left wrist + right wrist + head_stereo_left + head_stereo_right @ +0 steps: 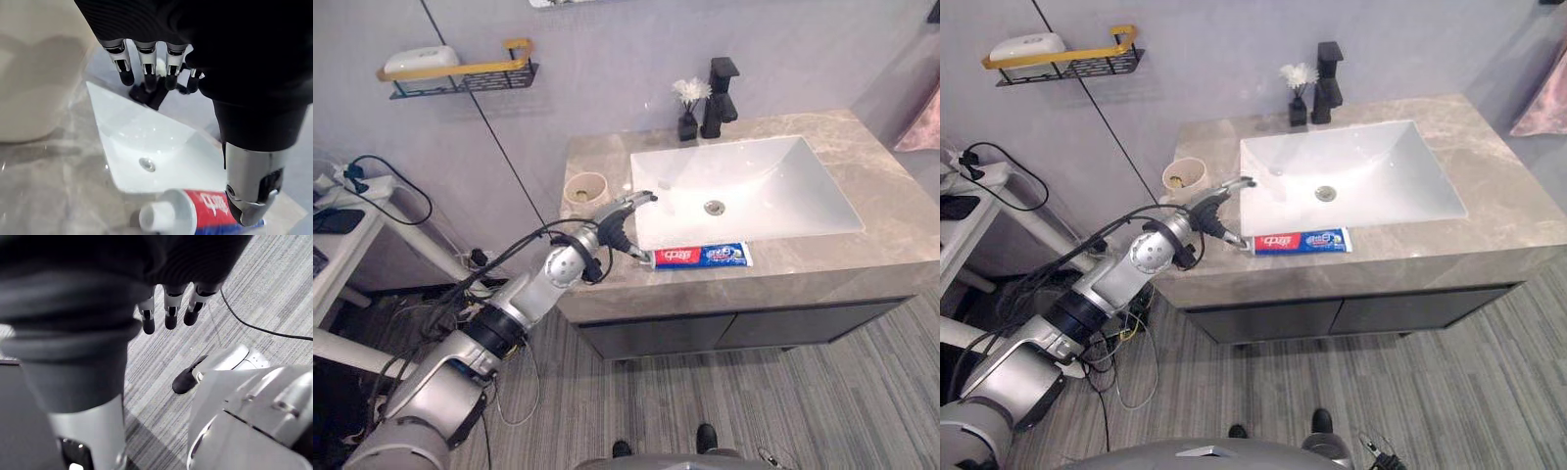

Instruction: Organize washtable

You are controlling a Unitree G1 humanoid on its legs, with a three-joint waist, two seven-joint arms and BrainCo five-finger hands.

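Beside the sink (pixel 783 196), toothpaste tube (pixel 703 256) lies ungrasped on the desk (pixel 901 225) under left hand (pixel 619 221), fingers open, empty; cup (pixel 585 186) waits; right hand (pixel 170 313) slack

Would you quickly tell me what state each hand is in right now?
Left hand: open, fingers straight, at the cap end of the toothpaste tube, not gripping it.
Right hand: open, fingers relaxed, holding nothing.
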